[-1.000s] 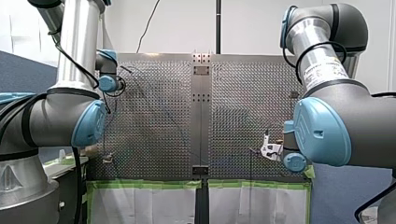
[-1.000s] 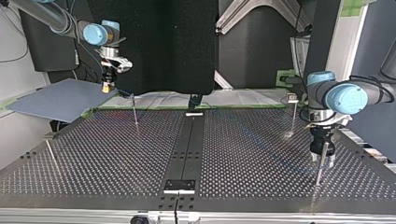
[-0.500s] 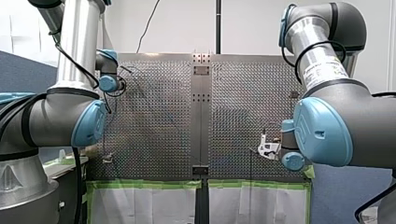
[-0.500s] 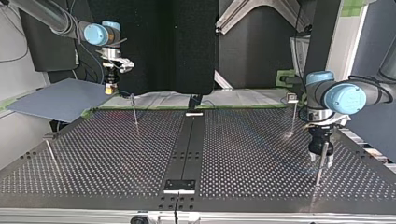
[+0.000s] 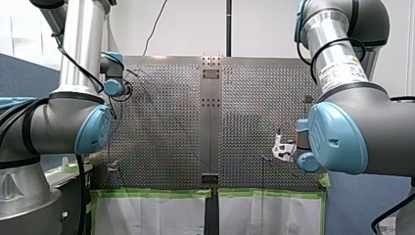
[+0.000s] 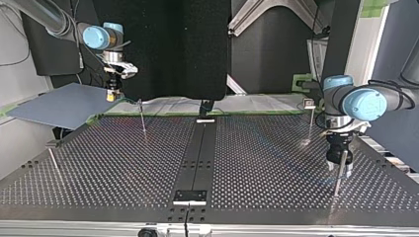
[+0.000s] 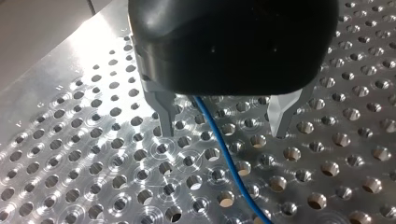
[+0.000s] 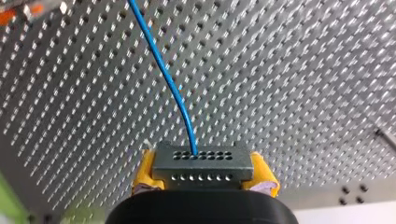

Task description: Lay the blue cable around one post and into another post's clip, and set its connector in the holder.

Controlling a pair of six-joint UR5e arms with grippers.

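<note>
Right tool: my right tool [image 8: 204,175] is clenched on the connector [image 8: 201,159], with its yellow pads [image 8: 145,171] pressing the two ends of the grey block.
Left tool: my left tool [image 7: 223,134] is released. Its metal fingers [image 7: 166,114] are spread just above the desk [image 7: 70,154].
Cable: the blue cable [image 8: 163,77] leaves one hole in the connector's face and runs away over the perforated plate. In the left wrist view it comes out from under the tool body and passes between the fingers, touching neither as far as I can see. In the top view it is too thin to trace.
Handling: I judge the cable to be light, thin and limp. It will sag and swing, and it goes only where tension leads it. The connector is small, rigid and flat-sided, so it should sit firmly between the pads.
Where to hold: I would keep the block gripped by its ends. I would take the cable itself lightly, well away from the connector, so that it can slide around a post without kinking at the hole.
Change: against a second ago, my right tool has drifted a little toward the top view's left edge, near the thin post [image 6: 142,116]. In the front view it sits slightly higher against the plate. My left tool looks unmoved beside its own post [image 6: 338,177].
</note>
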